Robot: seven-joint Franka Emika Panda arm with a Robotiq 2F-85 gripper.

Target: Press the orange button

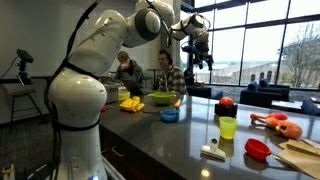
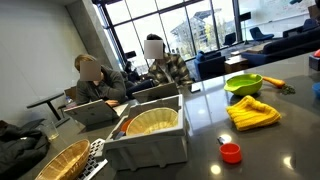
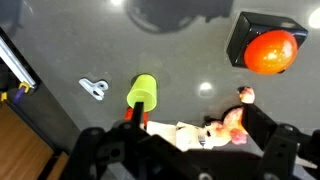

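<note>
The fingers (image 3: 278,150) are spread wide and empty, pointing down from high above the surface (image 1: 170,140); the arm (image 1: 100,38) arches up and over; the orange button (image 3: 270,50) sits on the surface well below them, off to one side; its round dome faces up, with no long axis.

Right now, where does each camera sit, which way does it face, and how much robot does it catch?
Exterior view: beside the white arm, facing along the counter; arm and open gripper show.
Exterior view: raised above the counter, facing two seated people; no robot.
Wrist view: looks down past the gripper at the orange button.
Both exterior views share the green bowl.
</note>
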